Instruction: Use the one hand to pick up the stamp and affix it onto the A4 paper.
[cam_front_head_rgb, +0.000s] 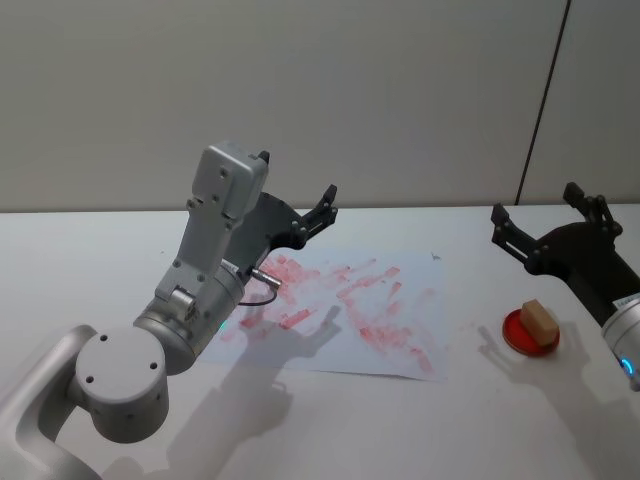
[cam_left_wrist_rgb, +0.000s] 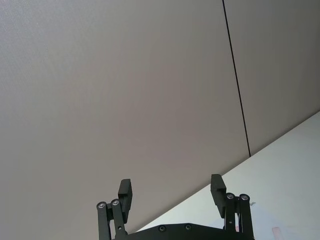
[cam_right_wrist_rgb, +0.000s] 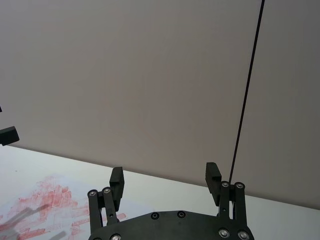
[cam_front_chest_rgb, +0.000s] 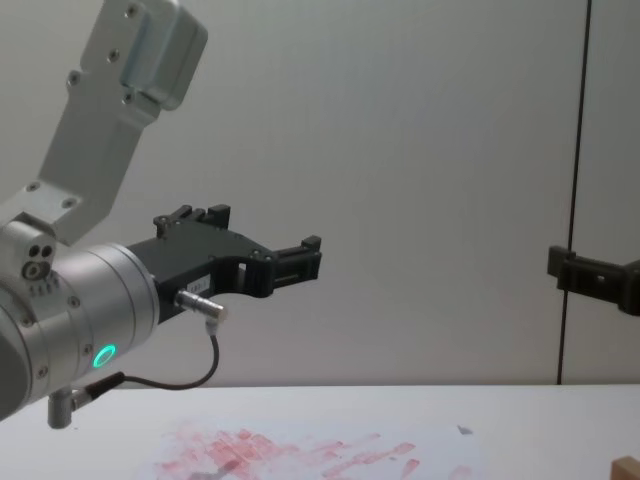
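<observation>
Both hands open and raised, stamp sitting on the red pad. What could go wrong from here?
1. The stamp sits loose on the small red ink pad; the right hand, open and raised nearby, could tip it or drag the pad if it closes off-centre.
2. The left hand hangs open above the A4 paper, so a carry across could clip that arm.

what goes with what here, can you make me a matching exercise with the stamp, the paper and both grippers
1 stamp
2 A4 paper
3 left gripper
4 right gripper

a open, raised over the paper's left part
b on the red pad
c flat on the table, ink-smeared
d open, raised near the red pad

Pairs: 1-b, 2-c, 3-a, 4-d
</observation>
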